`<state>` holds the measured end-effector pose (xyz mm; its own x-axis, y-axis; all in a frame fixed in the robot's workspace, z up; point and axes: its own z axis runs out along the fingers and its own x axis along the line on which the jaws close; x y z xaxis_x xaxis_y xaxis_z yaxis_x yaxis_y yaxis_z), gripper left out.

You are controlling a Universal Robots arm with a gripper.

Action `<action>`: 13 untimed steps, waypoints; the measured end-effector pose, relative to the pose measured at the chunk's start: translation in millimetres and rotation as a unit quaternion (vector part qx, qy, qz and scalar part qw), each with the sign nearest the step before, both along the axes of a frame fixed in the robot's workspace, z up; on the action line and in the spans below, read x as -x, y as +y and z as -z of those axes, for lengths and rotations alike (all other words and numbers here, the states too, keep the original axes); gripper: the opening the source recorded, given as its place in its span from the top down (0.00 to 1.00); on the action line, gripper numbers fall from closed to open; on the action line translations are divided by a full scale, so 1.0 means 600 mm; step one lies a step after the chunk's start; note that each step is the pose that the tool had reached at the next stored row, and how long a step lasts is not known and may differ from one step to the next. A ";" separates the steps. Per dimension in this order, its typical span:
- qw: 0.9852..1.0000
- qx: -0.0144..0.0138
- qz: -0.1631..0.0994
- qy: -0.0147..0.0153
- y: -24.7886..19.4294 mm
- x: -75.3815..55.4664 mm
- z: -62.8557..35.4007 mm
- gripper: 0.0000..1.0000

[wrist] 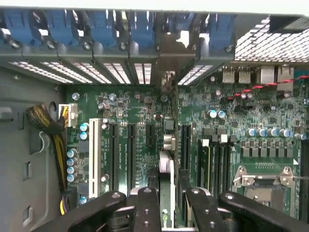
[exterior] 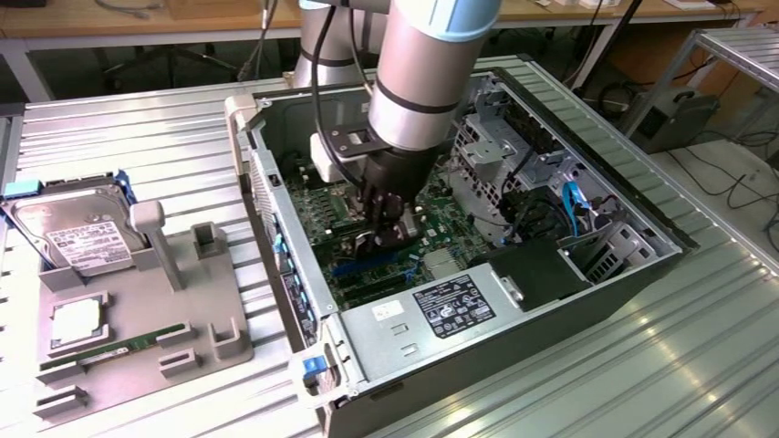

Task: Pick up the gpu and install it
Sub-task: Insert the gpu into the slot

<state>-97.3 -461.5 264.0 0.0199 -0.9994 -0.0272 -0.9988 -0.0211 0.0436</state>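
Observation:
My gripper (exterior: 379, 239) reaches down inside the open computer case (exterior: 633, 274), low over the green motherboard (exterior: 439, 246). It is shut on the gpu (exterior: 371, 245), a thin black card held on edge. In the wrist view the gpu (wrist: 167, 164) runs edge-on between the two black fingers (wrist: 147, 210) of my gripper (wrist: 170, 210). Its metal bracket end (wrist: 167, 79) points at the rear slot openings with blue latches (wrist: 140, 29). The card stands in line with the black expansion slots (wrist: 131, 154); I cannot tell whether it is seated in one.
A grey fixture tray (exterior: 182, 310) at the exterior view's left holds a silver hard drive (exterior: 79, 237), a CPU (exterior: 76, 319) and a green RAM stick (exterior: 116, 351). Inside the case are a power supply (exterior: 451, 306), drive cage (exterior: 487, 155), cables (wrist: 46, 125) and CPU socket (wrist: 263, 181).

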 end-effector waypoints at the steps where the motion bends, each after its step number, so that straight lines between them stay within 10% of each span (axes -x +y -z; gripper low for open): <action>1: 1.000 0.000 0.000 0.000 0.0000 0.000 -0.002 0.74; 13: 1.000 0.000 0.008 0.001 -0.0001 -0.001 0.011 0.74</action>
